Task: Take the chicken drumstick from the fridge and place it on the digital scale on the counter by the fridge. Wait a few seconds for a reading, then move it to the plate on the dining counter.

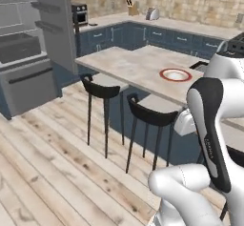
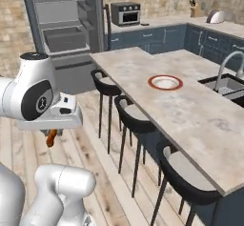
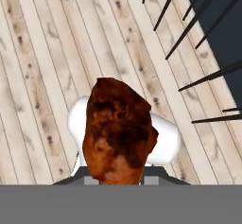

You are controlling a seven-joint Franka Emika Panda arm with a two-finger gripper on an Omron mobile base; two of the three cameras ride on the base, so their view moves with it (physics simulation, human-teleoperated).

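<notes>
The orange-brown chicken drumstick [image 3: 118,133] is large in the hand view, pinched in my gripper [image 3: 118,178], which is shut on it above the wooden floor. From the right base, the drumstick [image 2: 50,138] hangs under the gripper [image 2: 51,131], left of the stools. The white plate [image 1: 175,74] [image 2: 165,82] with a red rim lies on the dining counter [image 1: 128,65] [image 2: 190,110]. The fridge [image 1: 28,48] [image 2: 62,34] stands open behind. A thin dark flat thing [image 2: 144,24] on the counter [image 2: 157,22] beside the toaster oven looks like the digital scale.
Three black stools [image 2: 133,118] [image 1: 147,115] line the near side of the dining counter. A sink and faucet [image 2: 226,77] sit at its far right. The grey toaster oven [image 2: 125,13] stands on the back counter. Wooden floor [image 1: 52,172] lies open to the left.
</notes>
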